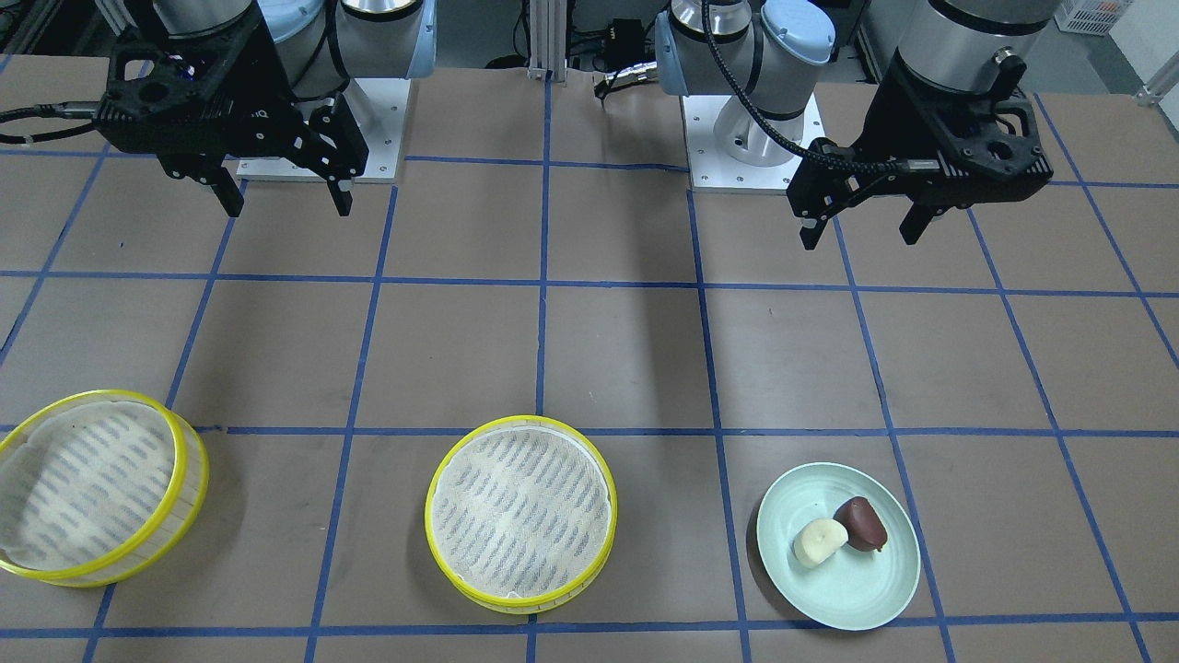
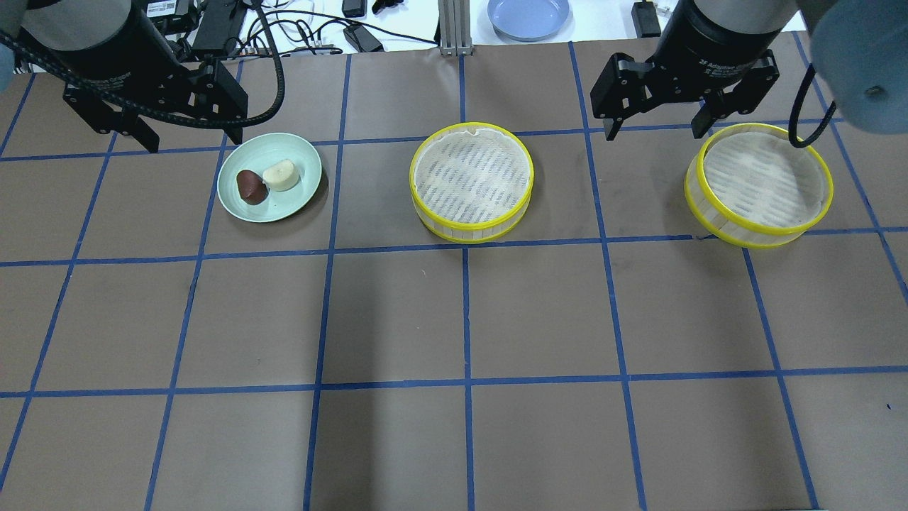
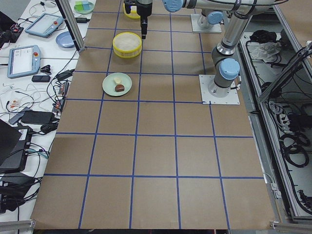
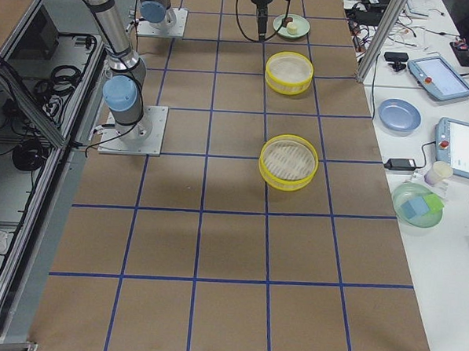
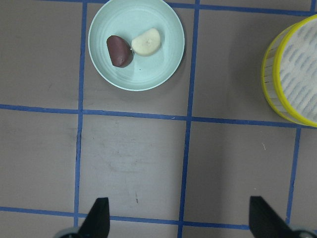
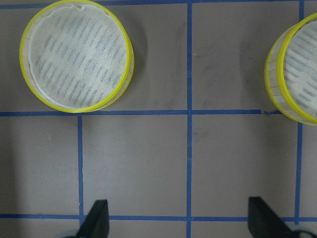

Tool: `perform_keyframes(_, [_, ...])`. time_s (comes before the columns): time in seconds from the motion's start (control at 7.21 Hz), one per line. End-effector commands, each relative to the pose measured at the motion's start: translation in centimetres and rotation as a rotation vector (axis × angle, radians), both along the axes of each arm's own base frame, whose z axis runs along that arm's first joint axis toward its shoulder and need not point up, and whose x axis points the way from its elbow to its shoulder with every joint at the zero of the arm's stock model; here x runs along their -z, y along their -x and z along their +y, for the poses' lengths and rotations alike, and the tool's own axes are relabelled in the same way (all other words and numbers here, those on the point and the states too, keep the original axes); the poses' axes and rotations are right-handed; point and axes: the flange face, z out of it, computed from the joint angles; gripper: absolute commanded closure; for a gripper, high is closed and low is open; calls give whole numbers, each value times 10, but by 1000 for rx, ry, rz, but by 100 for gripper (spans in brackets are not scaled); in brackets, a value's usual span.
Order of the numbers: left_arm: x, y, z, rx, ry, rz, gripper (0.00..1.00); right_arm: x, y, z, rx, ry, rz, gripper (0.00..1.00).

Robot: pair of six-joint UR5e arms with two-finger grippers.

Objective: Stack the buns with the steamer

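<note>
The cream-white bun (image 1: 820, 541) and the dark brown bun (image 1: 861, 523) lie side by side, touching, on a pale green plate (image 1: 866, 608). They also show in the overhead view, cream (image 2: 279, 174) and brown (image 2: 251, 187), and in the left wrist view, cream (image 5: 146, 42) and brown (image 5: 119, 50). One empty yellow-rimmed steamer tier (image 2: 472, 177) stands mid-table, the other tier (image 2: 757, 183) to its right. My left gripper (image 2: 193, 142) hangs open and empty, raised on the robot side of the plate. My right gripper (image 2: 654, 133) hangs open and empty, raised between the two tiers.
The brown table carries a blue tape grid. The two arm bases (image 1: 751, 138) (image 1: 368, 120) stand at the robot's edge. A blue plate (image 2: 528, 14), cables and tablets lie on the white bench beyond the far edge.
</note>
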Motion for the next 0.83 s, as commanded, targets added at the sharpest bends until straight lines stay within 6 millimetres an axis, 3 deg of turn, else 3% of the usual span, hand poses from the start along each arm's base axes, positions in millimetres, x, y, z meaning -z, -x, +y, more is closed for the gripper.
perform_keyframes(0.0, [0,-1,0,-1,1,2,0,1,2,-1,0,-2,-1,0])
perform_keyframes(0.28, [2,-8,-3,-14,-4,9,0,0,11,-8,-3,11,5,0])
perform_keyframes(0.42, [10,-9,-10,4,-12,9,0,16,45,-28,17,-19,4,0])
perform_keyframes(0.55, [16,-11,-17,34,-7,4,0,29,100,-49,32,-39,9,0])
perform_keyframes(0.69, [25,-13,-27,70,1,-2,0,55,163,-70,34,-73,12,0])
